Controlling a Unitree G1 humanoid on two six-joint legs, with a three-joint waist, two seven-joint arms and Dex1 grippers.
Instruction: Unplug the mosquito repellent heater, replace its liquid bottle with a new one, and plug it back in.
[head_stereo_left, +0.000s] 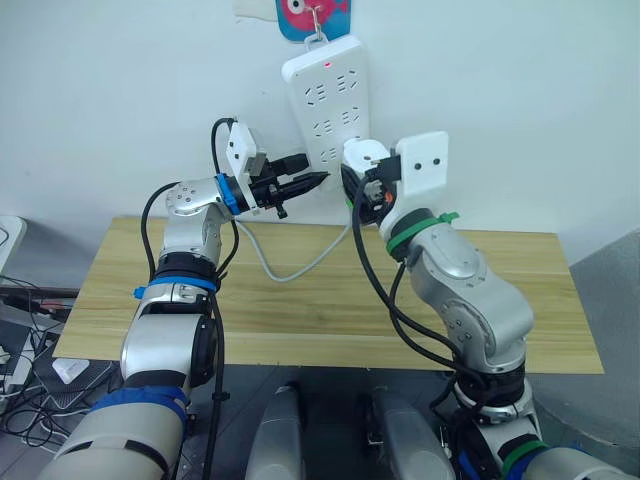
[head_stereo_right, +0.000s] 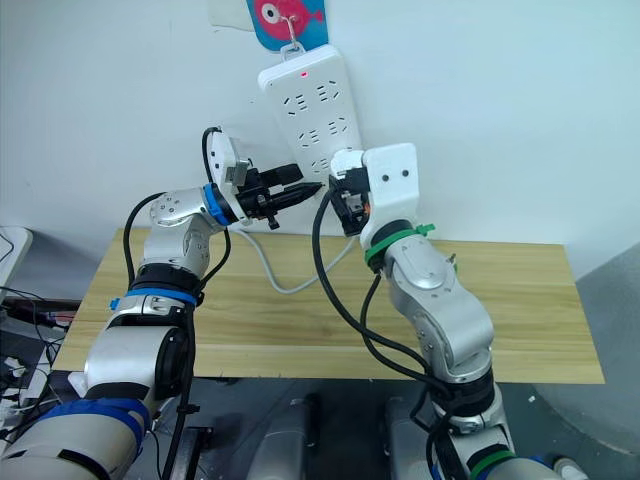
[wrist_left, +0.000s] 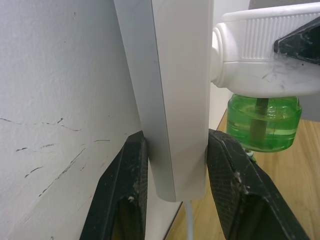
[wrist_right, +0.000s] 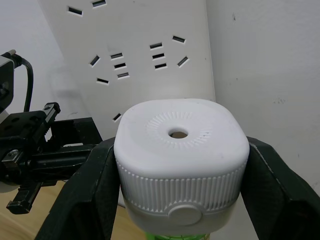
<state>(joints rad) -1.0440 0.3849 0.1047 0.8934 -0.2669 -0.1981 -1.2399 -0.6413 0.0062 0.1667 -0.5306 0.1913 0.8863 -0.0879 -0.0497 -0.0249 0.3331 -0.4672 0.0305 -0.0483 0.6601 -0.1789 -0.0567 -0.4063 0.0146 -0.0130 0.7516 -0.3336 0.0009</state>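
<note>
The white mosquito repellent heater (wrist_right: 180, 150) sits against the face of the hanging white power strip (head_stereo_left: 325, 90), near the strip's lower end. Its prongs are hidden. My right gripper (head_stereo_left: 366, 178) is shut on the heater, with one black finger (wrist_right: 92, 172) on each side of it. Under the heater hangs the green liquid bottle (wrist_left: 262, 122). My left gripper (head_stereo_left: 310, 182) clamps the strip's lower end, and its fingers (wrist_left: 227, 175) press on the strip's front and back.
The strip hangs on the white wall from a hook under a fish sticker (head_stereo_left: 310, 15), and a red light glows near its top. Its cable (head_stereo_left: 290, 270) loops down onto the wooden table (head_stereo_left: 300, 310) below both arms.
</note>
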